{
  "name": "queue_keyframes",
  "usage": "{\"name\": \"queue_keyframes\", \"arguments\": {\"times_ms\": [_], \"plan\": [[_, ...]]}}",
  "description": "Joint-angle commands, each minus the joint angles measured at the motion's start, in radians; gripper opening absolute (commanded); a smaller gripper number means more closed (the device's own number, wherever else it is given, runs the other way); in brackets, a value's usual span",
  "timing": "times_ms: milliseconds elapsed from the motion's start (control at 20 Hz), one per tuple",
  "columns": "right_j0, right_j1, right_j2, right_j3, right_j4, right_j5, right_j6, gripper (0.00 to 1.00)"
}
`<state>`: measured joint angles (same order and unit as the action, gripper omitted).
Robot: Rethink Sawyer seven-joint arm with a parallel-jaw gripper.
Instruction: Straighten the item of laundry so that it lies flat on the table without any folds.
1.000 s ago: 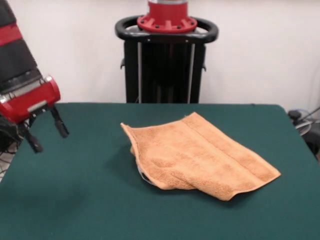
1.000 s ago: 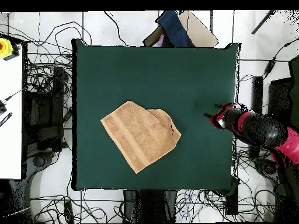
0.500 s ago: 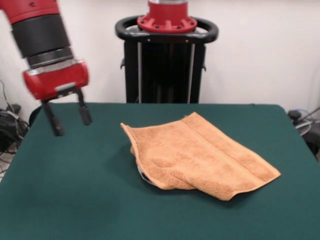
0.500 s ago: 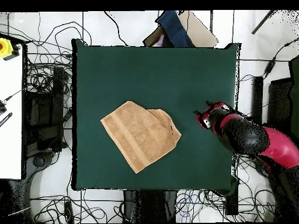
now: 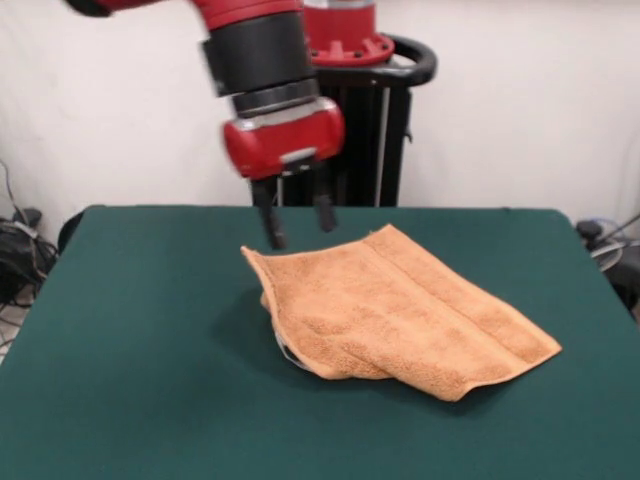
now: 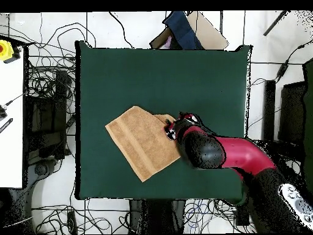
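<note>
Surface: I see the table (image 5: 130, 380) (image 6: 153, 73), a wide rectangular top in dark green felt.
Lying on it: one orange-tan towel (image 5: 400, 315) (image 6: 137, 144), the only thing I see resting on the felt.
Towel position: near the middle, turned at an angle to the table edges.
Towel state: folded over on itself, with a doubled layer along one side, not lying flat.

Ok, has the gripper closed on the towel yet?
No: in the front view the gripper hangs open above the towel, its two fingers spread apart and not touching the cloth.
</note>
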<state>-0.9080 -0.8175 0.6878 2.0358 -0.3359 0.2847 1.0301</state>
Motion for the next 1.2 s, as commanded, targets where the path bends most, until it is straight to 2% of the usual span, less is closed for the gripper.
{"name": "queue_keyframes", "arguments": {"times_ms": [50,150,350,450,550,850,1050,1200], "plan": [[0.177,-0.048,-0.240,0.148,0.020,-0.174,0.413,1.00],[0.227,-0.005,-0.314,0.127,-0.004,-0.251,0.424,1.00],[0.276,0.145,-0.429,0.044,-0.067,-0.425,0.384,1.00],[0.306,0.180,-0.498,0.011,-0.085,-0.510,0.360,1.00],[0.302,0.199,-0.523,-0.006,-0.090,-0.550,0.339,1.00],[0.273,0.219,-0.513,-0.024,-0.084,-0.564,0.309,1.00],[0.244,0.186,-0.484,-0.034,-0.075,-0.489,0.294,1.00],[0.235,0.209,-0.466,-0.055,-0.070,-0.452,0.284,1.00]]}}
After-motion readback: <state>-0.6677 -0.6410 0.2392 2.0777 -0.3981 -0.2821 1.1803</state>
